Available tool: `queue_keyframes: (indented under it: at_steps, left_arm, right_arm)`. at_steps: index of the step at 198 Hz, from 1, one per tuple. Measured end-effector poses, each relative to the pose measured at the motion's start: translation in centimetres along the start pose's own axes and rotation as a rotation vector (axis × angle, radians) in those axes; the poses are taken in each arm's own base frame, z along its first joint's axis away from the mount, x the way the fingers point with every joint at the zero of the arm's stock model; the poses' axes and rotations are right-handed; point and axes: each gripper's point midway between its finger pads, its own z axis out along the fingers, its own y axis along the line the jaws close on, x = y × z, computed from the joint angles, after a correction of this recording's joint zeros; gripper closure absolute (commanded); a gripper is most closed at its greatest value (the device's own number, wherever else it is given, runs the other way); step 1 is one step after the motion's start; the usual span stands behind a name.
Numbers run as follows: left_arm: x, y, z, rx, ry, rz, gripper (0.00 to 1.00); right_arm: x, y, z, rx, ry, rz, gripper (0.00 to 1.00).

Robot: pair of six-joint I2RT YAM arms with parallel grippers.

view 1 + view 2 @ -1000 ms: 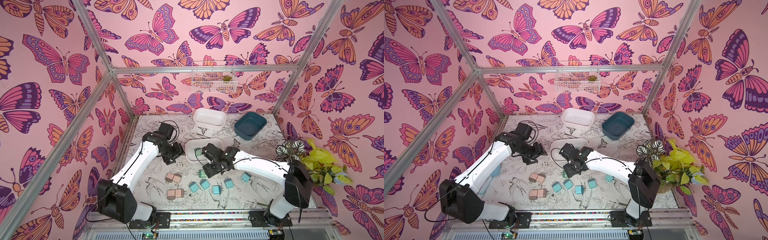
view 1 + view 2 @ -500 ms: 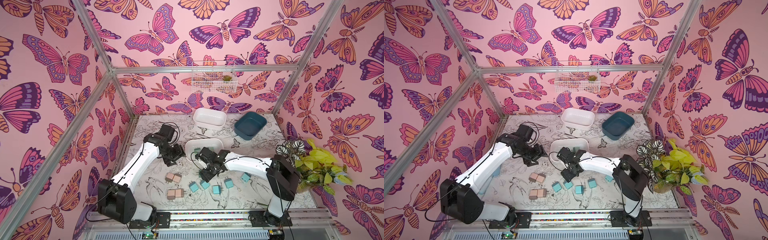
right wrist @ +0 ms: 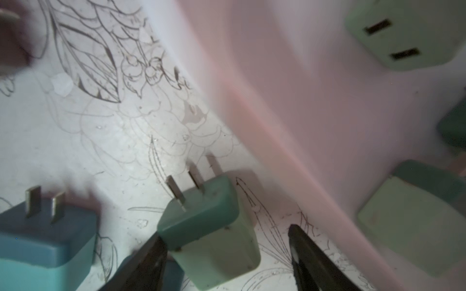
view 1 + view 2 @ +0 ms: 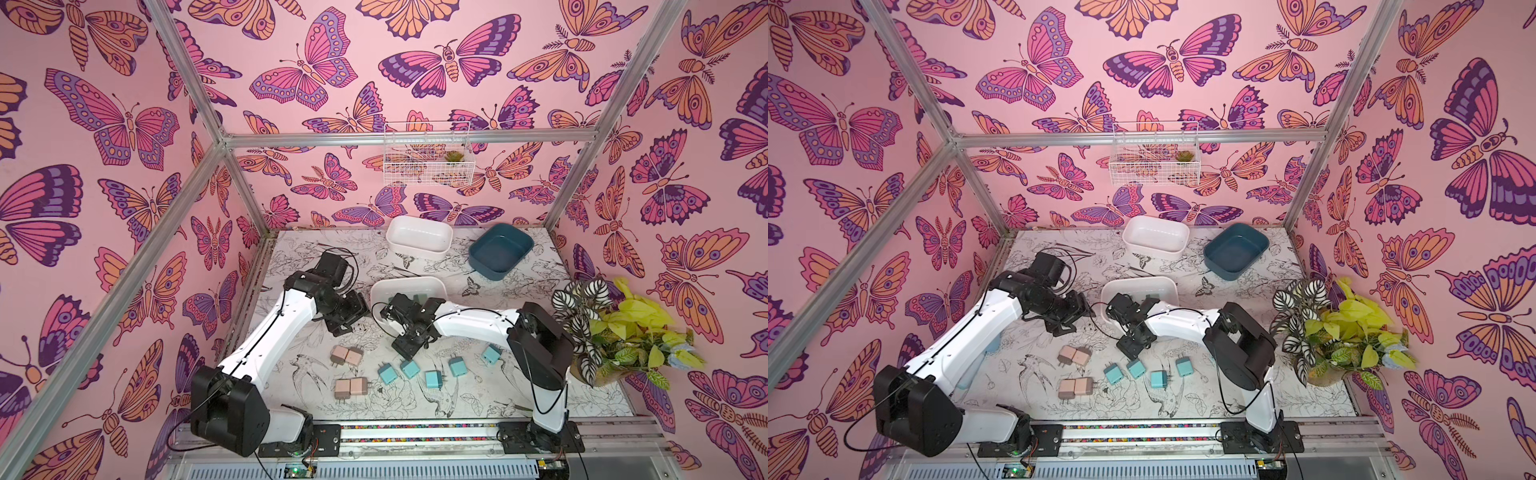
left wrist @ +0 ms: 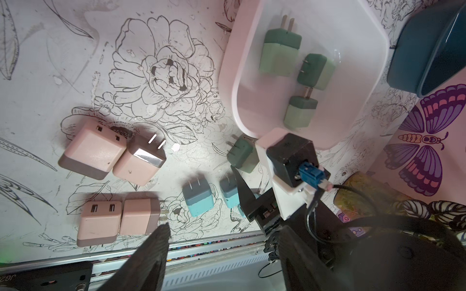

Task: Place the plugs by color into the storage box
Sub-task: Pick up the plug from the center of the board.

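Note:
A mint green plug (image 3: 214, 239) (image 5: 240, 153) lies on the table just outside the near white storage box (image 4: 407, 286) (image 5: 232, 75). My right gripper (image 3: 227, 234) (image 4: 409, 349) is open around it; one finger touches its side, the other stands apart. Three green plugs (image 5: 280, 50) lie in that box. Several pale pink plugs (image 4: 347, 355) (image 5: 93, 148) and several teal plugs (image 4: 410, 368) (image 5: 198, 201) lie on the table in front. My left gripper (image 5: 223, 231) (image 4: 343, 328) hangs open and empty left of the box.
A second white box (image 4: 419, 239) and a dark blue box (image 4: 500, 253) stand at the back. A potted plant (image 4: 615, 328) is at the right edge. A wire basket (image 4: 428, 160) hangs on the back wall.
My right gripper has shifted a little left and down over the green plug, which it now covers in the top views. The left arm has hardly moved.

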Motion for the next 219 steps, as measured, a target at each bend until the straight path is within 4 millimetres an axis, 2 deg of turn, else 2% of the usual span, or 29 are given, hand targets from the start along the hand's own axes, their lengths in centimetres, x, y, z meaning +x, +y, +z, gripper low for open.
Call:
queue_keyframes:
  at_steps: [33, 88, 156, 186, 219]
  left_arm:
    - [0.0, 0.0, 0.2, -0.004, 0.008, -0.003, 0.29]
    - [-0.2, 0.0, 0.4, -0.009, 0.012, -0.001, 0.29]
    - [-0.4, -0.2, 0.6, -0.010, 0.014, 0.001, 0.29]
    - [-0.6, -0.4, 0.5, -0.008, 0.011, 0.004, 0.29]
    - [-0.7, -0.6, 0.5, -0.008, 0.011, 0.010, 0.29]
  right_arm:
    - [-0.3, 0.1, 0.2, -0.001, -0.001, -0.014, 0.31]
    - [-0.8, 0.8, 1.0, -0.039, -0.013, -0.015, 0.50]
    - [-0.8, 1.4, 1.1, -0.078, -0.023, 0.005, 0.55]
    - [-0.2, 1.6, -0.1, -0.095, -0.014, 0.025, 0.55]
    - [-0.5, 1.6, -3.3, -0.104, -0.057, 0.047, 0.56]
